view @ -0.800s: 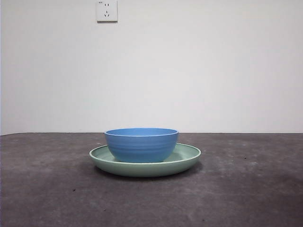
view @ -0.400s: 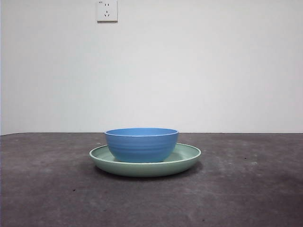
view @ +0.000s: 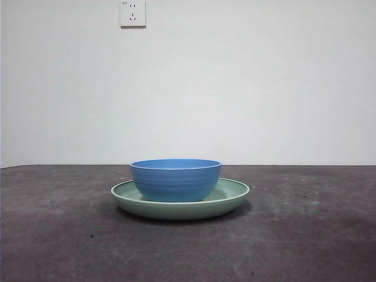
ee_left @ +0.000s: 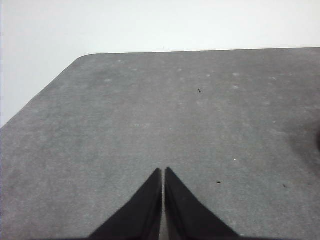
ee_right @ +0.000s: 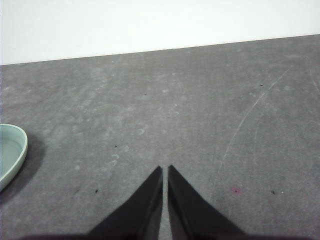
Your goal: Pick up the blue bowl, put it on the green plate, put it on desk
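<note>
One ridged blue bowl [view: 175, 179] on plate [view: 235, 197]

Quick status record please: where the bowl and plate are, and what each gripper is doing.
blue bowl: upright, sitting inside the green plate
green plate: flat on the desk, near the middle of the front view; its rim edge also shows in the right wrist view
left gripper: shut, holding nothing, over bare desk, away from the dishes
right gripper: shut, holding nothing, over bare desk, plate rim off to one side
arms in front view: none visible
wall outlet: on the white wall behind
</note>
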